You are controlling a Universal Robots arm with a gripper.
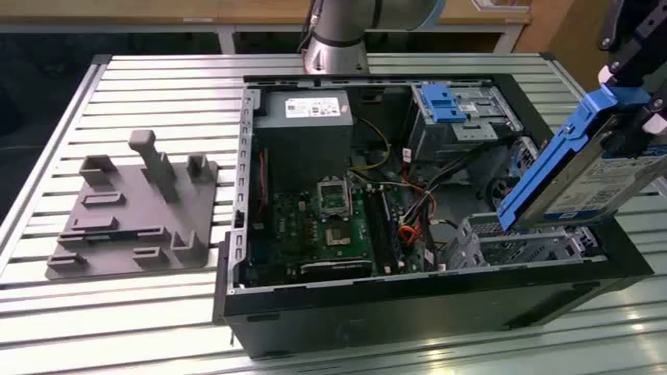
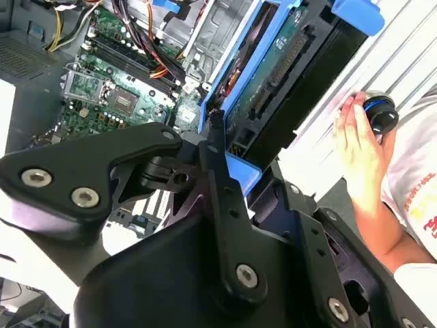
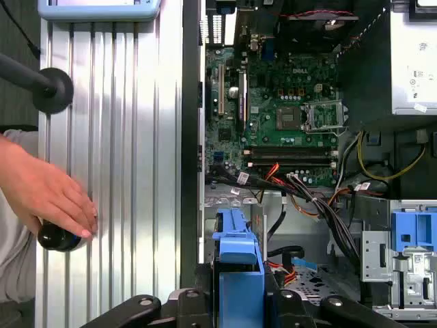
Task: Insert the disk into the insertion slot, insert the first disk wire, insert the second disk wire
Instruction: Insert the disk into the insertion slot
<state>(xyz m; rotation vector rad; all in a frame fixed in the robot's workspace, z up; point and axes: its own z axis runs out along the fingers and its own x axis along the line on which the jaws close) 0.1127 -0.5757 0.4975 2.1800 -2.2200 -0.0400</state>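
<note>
Disk: the disk [image 1: 589, 176] hangs at 3 o'clock in the exterior view, about upright, with its blue handle end uppermost.
Why upright: probably so that the lower end leads into the cage's open mouth.
Insertion slot: the insertion slot [image 1: 521, 244] is the bare metal cage at 4 o'clock inside the open computer case [image 1: 417, 312], directly beneath the disk's low end. The disk is not seated.
Contact: the low corner may touch the cage rim, but I cannot tell.
Gripper: the gripper [image 1: 636, 109] is clamped on the carrier's handle end, leaving the leading end free.
Arm pose: the arm [image 1: 336, 35] rises at 12 o'clock behind the case, and its wrist is over the case's 3 o'clock edge.
Bystander: a person's hand [image 3: 51, 198] rests on a black knob [image 3: 58, 236] on the table [image 1: 156, 312], well apart from the gripper.
</note>
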